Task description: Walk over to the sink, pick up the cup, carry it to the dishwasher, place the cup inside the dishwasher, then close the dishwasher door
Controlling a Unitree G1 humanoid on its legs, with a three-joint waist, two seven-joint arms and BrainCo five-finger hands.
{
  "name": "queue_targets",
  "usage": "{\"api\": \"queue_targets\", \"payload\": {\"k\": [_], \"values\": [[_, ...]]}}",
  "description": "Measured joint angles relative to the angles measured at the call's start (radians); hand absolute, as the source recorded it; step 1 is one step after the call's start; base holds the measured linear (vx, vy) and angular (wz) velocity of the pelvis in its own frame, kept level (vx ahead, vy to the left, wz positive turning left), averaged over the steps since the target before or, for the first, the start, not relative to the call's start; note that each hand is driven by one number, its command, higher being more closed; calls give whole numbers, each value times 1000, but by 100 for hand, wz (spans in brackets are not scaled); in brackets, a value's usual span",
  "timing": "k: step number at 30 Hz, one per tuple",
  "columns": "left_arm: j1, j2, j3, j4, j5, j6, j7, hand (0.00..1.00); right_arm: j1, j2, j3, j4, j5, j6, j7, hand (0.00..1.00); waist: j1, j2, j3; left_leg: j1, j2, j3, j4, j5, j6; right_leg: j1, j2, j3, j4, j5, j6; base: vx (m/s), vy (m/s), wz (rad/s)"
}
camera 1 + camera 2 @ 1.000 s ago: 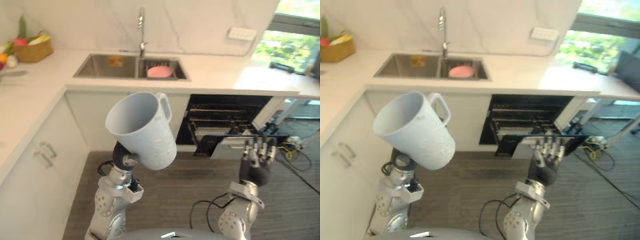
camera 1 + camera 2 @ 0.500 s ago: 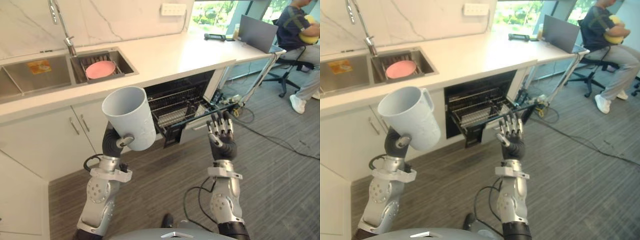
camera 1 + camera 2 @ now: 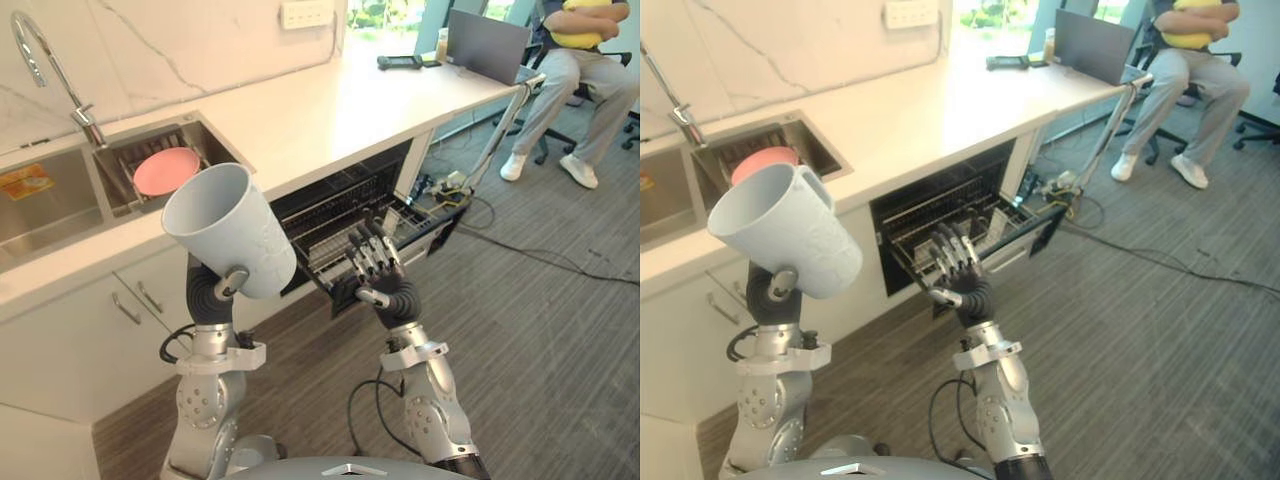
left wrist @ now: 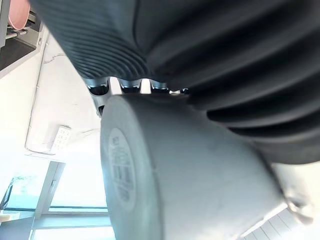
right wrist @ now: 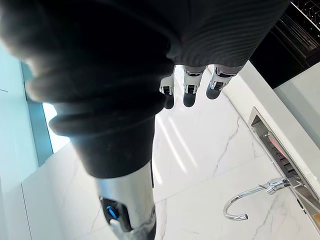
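OK, carry step. Left eye view: left hand (image 3: 213, 292) is curled round the cup (image 3: 232, 232), which sits tilted in the air with its mouth toward 11 o'clock. The open dishwasher (image 3: 300, 200) is at 3 o'clock of the cup, the sink (image 3: 60, 200) at 10. Right hand (image 3: 388, 290) is up before the rack (image 3: 345, 225), fingers straight, empty. Left wrist view: cup lies against the hand. Right wrist view: fingers (image 5: 187, 95) extended, nothing held. Next, I reckon: close in and lower the cup onto the rack; closing comes after.

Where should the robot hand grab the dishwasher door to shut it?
Probably the front face of the dishwasher door, from outside. It is slid out of the cabinet like a drawer, so pushing that face inward should shut it. The right robot hand is open nearby.
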Motion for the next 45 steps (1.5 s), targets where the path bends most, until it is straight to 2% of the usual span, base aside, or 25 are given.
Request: {"api": "queue_targets", "payload": {"k": [5,8,11,14,15,16,17,18,19,20,22,26,27,28,29,31,33,34,36,37,38,39,40,42,45], "values": [[37,3,-11,0,-1,-5,-3,100,18,20,-10,0,1,-14,-4,0,-6,-46,-42,-7,12,32,-50,0,-6,-16,-4,-38,19,-24,-5,1,-36,22],[78,19,-11,1,-4,-17,-6,100,25,37,-26,0,4,-51,-14,0,-7,-41,-59,-27,44,63,-35,-13,-15,-51,7,-63,84,-71,-14,64,-94,11],[101,26,-6,30,-26,-46,-26,100,19,39,-73,-6,19,-85,-49,0,-1,-36,-57,-43,109,100,65,-57,-51,-68,23,-115,144,-128,-34,140,-111,-19],[108,29,36,110,-45,-47,-80,100,1,35,-122,-39,47,-124,-89,0,-24,-36,-12,-197,167,139,395,-70,-94,-33,44,-82,135,-151,-53,134,-45,-22],[114,28,48,136,-61,-45,-86,100,-21,22,-137,-36,58,-135,-105,0,-13,-48,2,-205,113,134,305,-89,-96,-25,17,-43,135,-157,-50,134,10,-67],[116,27,53,142,-62,-46,-87,100,-31,16,-143,-36,59,-140,-113,0,-12,-46,2,-211,90,124,239,-81,-91,-25,6,-23,132,-159,-48,148,66,-84],[116,19,59,136,-61,-47,-88,100,-49,3,-147,-36,61,-147,-118,0,-7,-22,3,-221,55,92,107,-35,-100,-10,1,4,117,-161,-45,190,112,-79],[115,13,59,125,-60,-49,-85,100,-51,-13,-137,-36,61,-147,-117,0,-4,12,-3,-215,49,65,-15,53,-108,9,15,28,94,-165,-38,219,146,-80],[116,13,61,120,-60,-50,-79,100,-49,-17,-129,-29,61,-143,-115,0,0,22,-2,-201,52,62,-31,120,-109,24,17,40,89,-170,-27,281,172,-76],[114,13,62,110,-60,-50,-68,100,-49,-23,-104,-9,60,-136,-113,0,-2,19,-7,-176,42,72,-33,154,-32,47,14,62,80,-179,-13,323,132,-54],[68,27,69,97,-58,-50,-61,100,-54,-25,-72,2,56,-132,-113,0,-5,-12,-15,-195,29,102,14,113,15,44,-19,79,81,-183,11,371,107,-31],[15,32,71,99,-61,-38,-47,100,-75,-24,-73,3,56,-112,-115,0,0,-35,-6,-182,16,108,52,45,31,32,-31,68,159,-187,22,266,77,-5],[14,32,72,100,-61,-38,-47,100,-75,-24,-73,3,55,-112,-118,0,0,-35,-6,-147,10,109,24,34,35,-15,-43,46,295,-206,53,192,74,-9],[14,32,72,99,-61,-39,-47,100,-78,-17,-72,6,46,-112,-121,0,-1,-39,-3,-101,3,112,-3,19,31,-96,-77,15,498,-211,126,232,72,-10],[14,39,75,99,-60,-38,-48,100,-82,-7,-69,16,41,-112,-121,0,-4,-43,-1,-64,-1,113,-20,8,37,-144,-117,-6,633,-201,150,268,49,-7],[15,48,77,98,-59,-38,-49,100,-91,8,-58,52,36,-113,-121,0,-7,-46,-3,0,-2,127,-39,4,39,-190,-172,-71,770,-232,95,240,11,-7],[12,50,84,71,-48,-36,-41,100,-113,12,-13,86,21,-111,-120,0,-8,-45,-5,58,13,134,-64,-9,21,-236,-201,-112,712,-269,29,217,-49,-8],[9,52,90,61,-48,-35,-38,100,-117,15,-6,82,11,-111,-120,0,-11,-45,-7,58,21,127,-62,-12,14,-251,-195,-106,665,-273,22,214,-127,15],[-27,67,109,63,-49,-32,-29,100,-122,19,-9,79,-2,-109,-120,0,-36,-46,-6,45,49,72,-22,-31,-21,-257,-154,-26,457,-222,12,207,-222,55],[-33,76,115,63,-53,-30,-28,100,-118,18,-19,78,-1,-108,-121,0,-46,-60,-10,46,47,46,-9,-41,-37,-245,-145,10,391,-142,13,166,-263,73],[-40,93,116,61,-55,-30,-26,100,-117,20,-35,78,0,-102,-119,0,-48,-82,-13,46,36,21,5,-53,-54,-228,-141,38,326,4,25,161,-327,66],[-42,98,113,68,-54,-31,-25,100,-120,1,-62,78,1,-90,-120,0,-43,-81,-20,48,44,-9,1,-66,-74,-186,-130,29,277,-35,79,116,-276,46],[-42,96,108,68,-54,-31,-25,100,-121,-7,-72,77,2,-88,-119,0,-41,-74,-23,43,54,-14,0,-68,-80,-166,-119,25,242,-38,82,119,-315,28],[-42,57,109,69,-38,-33,-19,100,-131,-59,-106,73,3,-66,-120,0,-31,-21,-26,2,103,-45,0,-64,-110,-95,-61,-28,44,23,66,75,-210,19],[-45,29,112,62,-38,-36,-1,100,-131,-87,-121,58,9,-42,-120,0,-29,-8,-27,-1,134,-55,-36,-44,-137,-62,-18,-49,-56,69,42,51,-162,7]]}}
